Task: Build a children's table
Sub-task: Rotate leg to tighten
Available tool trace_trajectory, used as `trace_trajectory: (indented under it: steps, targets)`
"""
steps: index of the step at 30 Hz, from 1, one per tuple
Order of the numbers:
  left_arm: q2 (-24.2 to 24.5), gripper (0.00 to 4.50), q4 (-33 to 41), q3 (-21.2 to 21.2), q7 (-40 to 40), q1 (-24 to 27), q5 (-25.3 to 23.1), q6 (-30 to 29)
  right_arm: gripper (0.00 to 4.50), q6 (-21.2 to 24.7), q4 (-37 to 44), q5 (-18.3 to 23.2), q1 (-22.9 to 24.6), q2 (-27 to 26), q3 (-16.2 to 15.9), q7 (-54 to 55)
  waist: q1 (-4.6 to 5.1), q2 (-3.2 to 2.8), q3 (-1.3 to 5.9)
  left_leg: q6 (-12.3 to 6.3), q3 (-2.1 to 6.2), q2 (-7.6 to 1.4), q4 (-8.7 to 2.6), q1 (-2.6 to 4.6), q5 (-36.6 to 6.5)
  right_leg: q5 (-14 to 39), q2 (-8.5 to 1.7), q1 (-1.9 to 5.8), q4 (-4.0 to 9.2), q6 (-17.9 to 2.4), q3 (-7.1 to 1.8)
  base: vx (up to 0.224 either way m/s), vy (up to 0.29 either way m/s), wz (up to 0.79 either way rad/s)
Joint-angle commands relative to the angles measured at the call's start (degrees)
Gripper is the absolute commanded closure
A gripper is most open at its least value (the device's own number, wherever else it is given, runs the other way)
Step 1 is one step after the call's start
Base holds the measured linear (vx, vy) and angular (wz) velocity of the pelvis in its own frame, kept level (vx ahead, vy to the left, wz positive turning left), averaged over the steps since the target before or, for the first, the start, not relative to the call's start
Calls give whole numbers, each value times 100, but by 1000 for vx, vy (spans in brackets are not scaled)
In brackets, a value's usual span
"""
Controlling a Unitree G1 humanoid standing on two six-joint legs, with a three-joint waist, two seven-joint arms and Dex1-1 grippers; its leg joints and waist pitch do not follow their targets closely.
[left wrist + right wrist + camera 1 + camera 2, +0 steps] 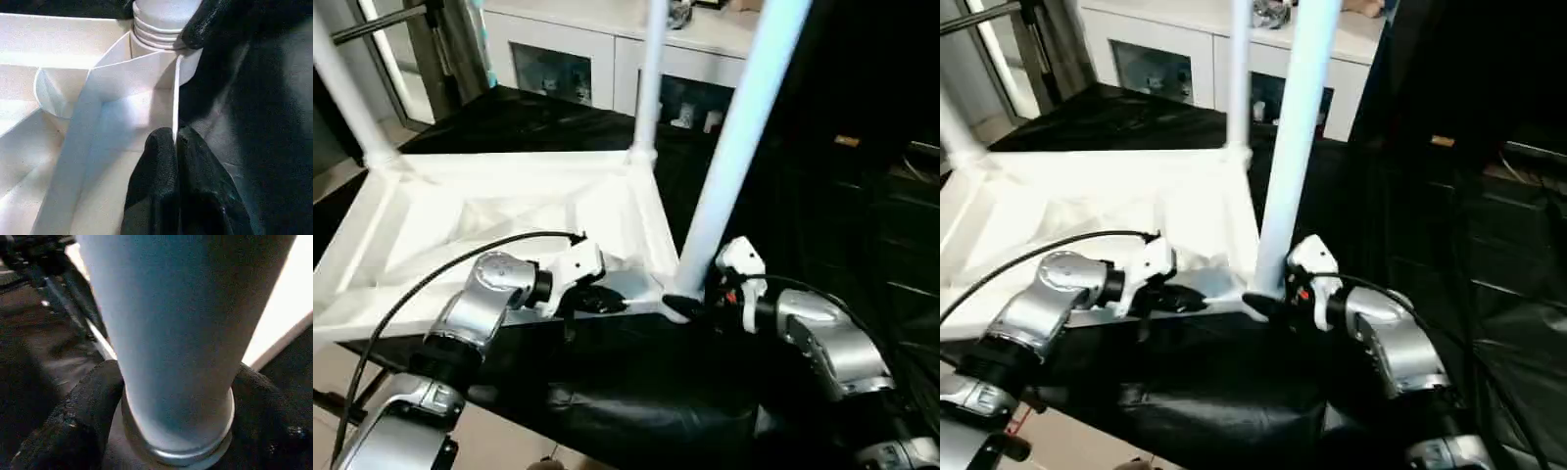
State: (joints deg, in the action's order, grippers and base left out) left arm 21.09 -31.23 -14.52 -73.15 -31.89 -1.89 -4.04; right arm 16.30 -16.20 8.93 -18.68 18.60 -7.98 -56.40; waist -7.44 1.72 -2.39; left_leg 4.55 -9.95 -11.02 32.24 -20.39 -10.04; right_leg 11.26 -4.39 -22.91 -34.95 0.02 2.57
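Upturned table top on a black-draped surface, legs standing in its corner sockets

Nearest, the right gripper (690, 305) clasps the base of the near leg (734, 147) in its corner socket (156, 27). Beside it, the left gripper (173, 147) pinches the table top (460, 225) rim, fingers closed. Beyond, another leg (649, 78) stands before a cabinet (607, 54).

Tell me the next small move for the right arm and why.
Probably keep twisting the near leg down into its corner socket. The right tool has its fingers on both sides of the leg's base, ridges at the socket are exposed, and the left tool pinches the top's rim to steady it.
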Motion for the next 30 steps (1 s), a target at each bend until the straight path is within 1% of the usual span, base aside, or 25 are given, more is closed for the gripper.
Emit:
trace_trajectory:
  steps: [1, 2, 3, 5, 6, 8, 9, 10, 11, 12, 13, 15, 16, 17, 18, 19, 21, 22, 23, 24, 26, 27, 28, 29, 30]
  targets:
    - [-151, 450, 216, -82, 30, -60, 132, 40, 157, 102, 273, 200, 80, -175, -685, -584, -18, 17, 299, -241, 25, -213, -346, 27, -1074, 616, -370, 274, 372, -1229, -217, 0, 0, 0]
    - [-138, 450, 223, -88, -3, -54, 149, 34, 157, 127, 300, 185, 98, -187, -686, -608, -24, 17, 301, -237, 24, -215, -345, 28, -1075, 619, -373, 275, 369, -1234, -218, 0, 0, 0]
    - [-134, 450, 230, -94, -12, -48, 158, 39, 174, 146, 319, 175, 111, -203, -682, -614, -38, 16, 294, -219, 25, -216, -350, 25, -1116, 716, -380, 275, 377, -1224, -218, 0, 0, 0]
    - [-139, 450, 230, -98, 15, -46, 161, 49, 177, 166, 326, 158, 127, -235, -671, -606, -47, 17, 297, -199, 25, -218, -350, 35, -1127, 739, -379, 270, 379, -1214, -220, 0, 0, 0]
    - [-235, 450, 177, -59, 264, -71, 119, -21, 179, 159, 211, 93, 116, -368, -605, -330, -50, 20, 297, -177, 28, -215, -352, 34, -1142, 743, -381, 272, 379, -1213, -222, 0, 0, 0]
    - [-269, 450, 156, -44, 355, -82, 106, -52, 183, 161, 172, 72, 109, -412, -583, -224, -48, 20, 293, -156, 31, -213, -357, 33, -1159, 782, -382, 271, 380, -1202, -222, 0, 0, 0]
    - [-394, 450, 87, 47, 658, -134, 81, -148, 183, 184, -21, -99, 44, -562, -517, 272, -43, 22, 283, -124, 31, -212, -366, 37, -1223, 903, -384, 260, 393, -1179, -224, 0, 0, 0]
    - [-403, 450, 83, 53, 679, -138, 78, -155, 183, 190, -38, -114, 38, -574, -512, 312, -30, 18, 273, -91, 32, -209, -375, 35, -1280, 1008, -384, 249, 403, -1166, -227, 0, 0, 0]
    - [-447, 450, 61, 83, 790, -160, 65, -190, 183, 219, -125, -191, 5, -635, -483, 523, -26, 24, 261, -20, 46, -203, -395, 42, -1432, 1356, -398, 253, 438, -1089, -224, 0, 0, 0]
    - [-597, 450, -92, 178, 1230, -263, -26, -252, 183, 273, -427, -398, -97, -868, -367, 1182, -9, 28, 255, 42, 56, -201, -410, 47, -1533, 1634, -402, 250, 461, -997, -227, 0, 0, 0]
    - [-610, 450, -107, 185, 1267, -272, -34, -260, 183, 276, -455, -415, -107, -891, -355, 1243, 23, 16, 250, 109, 60, -195, -420, 64, -1647, 1881, -403, 215, 492, -936, -232, 0, 0, 0]
    - [-743, 450, -250, 255, 1680, -369, -135, -323, 184, 349, -689, -563, -183, -1131, -223, 1858, 43, 25, 257, 161, 69, -198, -422, 80, -1694, 1995, -406, 208, 507, -871, -240, 0, 0, 0]
    - [-821, 450, -324, 291, 1892, -418, -168, -364, 184, 391, -785, -596, -215, -1253, -157, 2121, 52, 25, 257, 156, 70, -192, -423, 77, -1701, 1995, -401, 208, 510, -844, -242, 0, 0, 0]
    - [-821, 450, -324, 291, 1892, -418, -168, -364, 184, 391, -785, -596, -215, -1253, -157, 2121, 60, 25, 253, 153, 66, -189, -425, 75, -1709, 2006, -398, 203, 517, -833, -245, 0, 0, 0]
    - [-1053, 450, -406, 324, 2316, -501, -212, -482, 184, 432, -994, -658, -298, -1587, -24, 2742, 65, 17, 261, 158, 70, -196, -425, 70, -1674, 1941, -409, 206, 508, -824, -250, 0, 0, 0]
    - [-1223, 450, -395, 315, 2534, -530, -223, -589, 184, 472, -1158, -712, -377, -1825, 57, 3193, 71, 12, 253, 174, 78, -187, -430, 71, -1690, 1989, -404, 202, 518, -812, -240, 0, 0, 0]
    - [-1335, 450, -394, 296, 2651, -541, -244, -606, 184, 331, -1295, -808, -446, -1936, 22, 3390, 86, 4, 268, 191, 77, -191, -427, 65, -1642, 1891, -399, 201, 507, -818, -243, 0, 0, 0]
    - [-1354, 450, -396, 293, 2670, -543, -249, -606, 184, 304, -1321, -826, -458, -1954, 17, 3422, 88, 9, 262, 165, 69, -184, -427, 58, -1647, 1848, -393, 203, 512, -802, -248, 0, 0, 0]
    - [-1429, 450, -371, 253, 2652, -526, -253, -582, 184, 12, -1456, -901, -522, -2011, -25, 3462, 80, 0, 267, 155, 72, -183, -425, 60, -1644, 1834, -398, 206, 511, -791, -247, 0, 0, 0]
    - [-1450, 450, -365, 249, 2643, -519, -262, -573, 184, -74, -1496, -911, -540, -2026, -21, 3465, 81, 0, 278, 123, 64, -183, -415, 64, -1620, 1723, -394, 202, 504, -797, -251, 0, 0, 0]
    - [-1458, 450, -360, 238, 2592, -512, -258, -554, 184, -106, -1513, -829, -555, -2038, 10, 3334, 74, 0, 284, 56, 58, -172, -408, 35, -1499, 1520, -385, 230, 485, -810, -251, 0, 0, 0]
    - [-1433, 450, -349, 226, 2527, -498, -253, -515, 149, -51, -1471, -696, -564, -2027, 52, 3115, 76, -7, 282, 27, 57, -173, -411, 34, -1475, 1461, -378, 234, 482, -821, -247, 0, 0, 0]
    - [-1335, 450, -297, 215, 2363, -458, -240, -446, 128, -53, -1373, -597, -562, -1970, 82, 2889, 73, -9, 284, 1, 57, -176, -410, 38, -1475, 1422, -378, 235, 480, -833, -245, 0, 0, 0]
    - [-1331, 450, -296, 214, 2358, -456, -240, -444, 128, -54, -1370, -596, -562, -1968, 81, 2884, 75, -10, 284, -3, 58, -179, -410, 31, -1473, 1418, -380, 237, 478, -837, -247, 0, 0, 0]
    - [-1274, 450, -272, 211, 2293, -439, -239, -425, 110, -92, -1306, -598, -545, -1908, 41, 2770, 78, -16, 285, 4, 62, -182, -416, 30, -1474, 1409, -377, 239, 475, -843, -241, 0, 0, 0]
